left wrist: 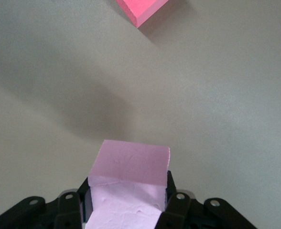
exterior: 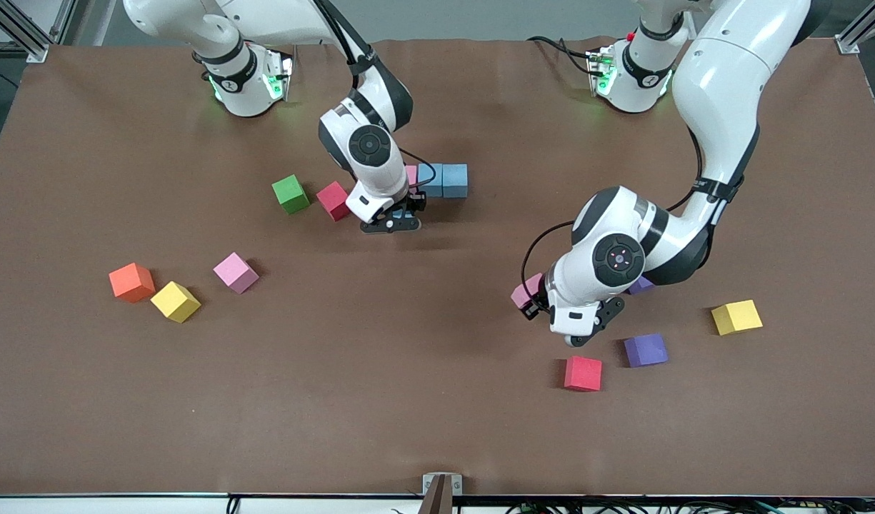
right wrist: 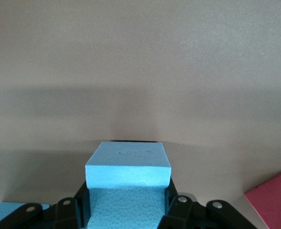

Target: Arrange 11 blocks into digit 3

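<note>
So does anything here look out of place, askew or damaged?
Nothing damaged. The loose cubes lie at mixed angles, unsorted: the green cube and orange cube sit among them. Left gripper holds a pink cube, right gripper a light blue cube.

Left arm: comes from its base, elbow high, forearm bent down low over the counter.
Left pincer [left wrist: 129, 202]: fingers clamped on either side of a pink cube [left wrist: 129, 183], which juts out past the fingertips.
Right arm: folded tight near its base, wrist turned downward.
Right pincer [right wrist: 128, 205]: fingers closed on a light blue cube [right wrist: 128, 174], held between the pads.
</note>
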Robot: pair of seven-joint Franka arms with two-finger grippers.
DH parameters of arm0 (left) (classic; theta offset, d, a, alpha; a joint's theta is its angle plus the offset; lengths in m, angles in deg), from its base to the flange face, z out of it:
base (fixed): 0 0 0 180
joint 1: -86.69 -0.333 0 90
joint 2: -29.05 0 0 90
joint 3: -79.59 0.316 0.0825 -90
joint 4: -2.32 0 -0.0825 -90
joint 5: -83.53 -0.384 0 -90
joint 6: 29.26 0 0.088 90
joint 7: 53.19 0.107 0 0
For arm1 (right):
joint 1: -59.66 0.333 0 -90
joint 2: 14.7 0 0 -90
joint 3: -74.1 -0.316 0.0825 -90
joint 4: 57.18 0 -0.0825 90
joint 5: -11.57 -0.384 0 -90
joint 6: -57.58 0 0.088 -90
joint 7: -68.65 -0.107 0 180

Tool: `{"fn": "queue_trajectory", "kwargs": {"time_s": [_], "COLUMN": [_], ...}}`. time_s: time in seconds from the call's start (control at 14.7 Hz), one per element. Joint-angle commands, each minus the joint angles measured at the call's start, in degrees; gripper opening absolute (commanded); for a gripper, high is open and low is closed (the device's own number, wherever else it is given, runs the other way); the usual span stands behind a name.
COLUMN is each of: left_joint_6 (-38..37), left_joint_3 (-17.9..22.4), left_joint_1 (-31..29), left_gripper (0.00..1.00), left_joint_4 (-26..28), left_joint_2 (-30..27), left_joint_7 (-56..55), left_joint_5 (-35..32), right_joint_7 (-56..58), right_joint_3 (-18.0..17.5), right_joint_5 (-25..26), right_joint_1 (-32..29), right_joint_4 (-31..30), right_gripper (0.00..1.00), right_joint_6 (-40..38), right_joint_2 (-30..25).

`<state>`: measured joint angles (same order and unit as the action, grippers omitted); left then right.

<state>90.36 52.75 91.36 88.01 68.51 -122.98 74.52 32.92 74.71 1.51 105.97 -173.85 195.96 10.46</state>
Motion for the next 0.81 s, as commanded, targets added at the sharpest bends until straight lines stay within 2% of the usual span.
{"fn": "queue_trajectory", "kwargs": {"time_s": [0.0,0.75], "left_joint_6": [-0.8,-0.8], "left_joint_3": [-0.1,-0.1], "left_joint_1": [0.2,-0.2], "left_gripper": [0.20,0.20], "left_joint_4": [0.3,0.1], "left_joint_2": [-0.6,-0.7], "left_joint_7": [0.1,0.2], "left_joint_5": [0.7,0.8], "right_joint_7": [-1.3,-2.3], "right_joint_3": [0.5,0.5], "right_joint_5": [0.0,0.1], "right_joint_1": [0.8,1.6], "right_joint_4": [-2.1,-4.3], "right_gripper": [0.35,0.35], "right_joint_6": [0.9,4.0], "right_joint_2": [-1.5,-1.5]}}
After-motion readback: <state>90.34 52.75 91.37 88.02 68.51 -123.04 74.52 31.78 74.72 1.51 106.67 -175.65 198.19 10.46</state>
